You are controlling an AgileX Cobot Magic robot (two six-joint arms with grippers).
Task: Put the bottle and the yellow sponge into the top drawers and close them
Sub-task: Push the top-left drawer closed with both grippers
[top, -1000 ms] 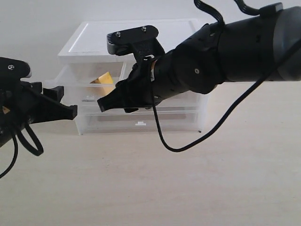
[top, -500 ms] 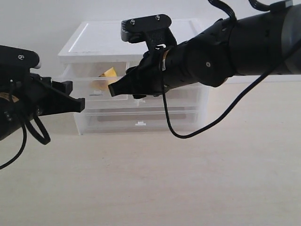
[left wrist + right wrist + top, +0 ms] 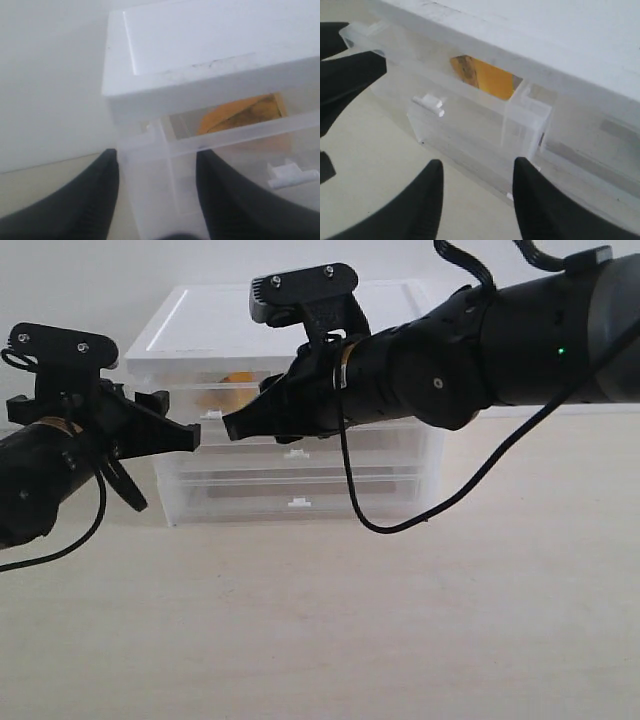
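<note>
The yellow sponge (image 3: 237,380) lies inside the left top drawer (image 3: 210,414), which stands slightly out of the white-topped chest (image 3: 300,320). My left gripper (image 3: 183,436) is open at that drawer's front. In the left wrist view the gripper (image 3: 157,162) straddles the drawer's outer corner (image 3: 150,145), with the sponge (image 3: 240,112) behind the front wall. My right gripper (image 3: 232,428) is open and empty in front of the same drawer. Its wrist view shows the gripper (image 3: 477,170) below the drawer's inner corner (image 3: 525,120) and the sponge (image 3: 487,75). The bottle is hidden.
Two full-width drawers (image 3: 297,502) sit shut below, each with a small white handle. The right arm (image 3: 480,350) crosses in front of the chest's right half and hides the right top drawer. A black cable (image 3: 400,525) hangs from it over the beige table (image 3: 350,640).
The left top drawer has slid in toward the chest. My left gripper has moved right to its front. The right gripper has lifted a little.
</note>
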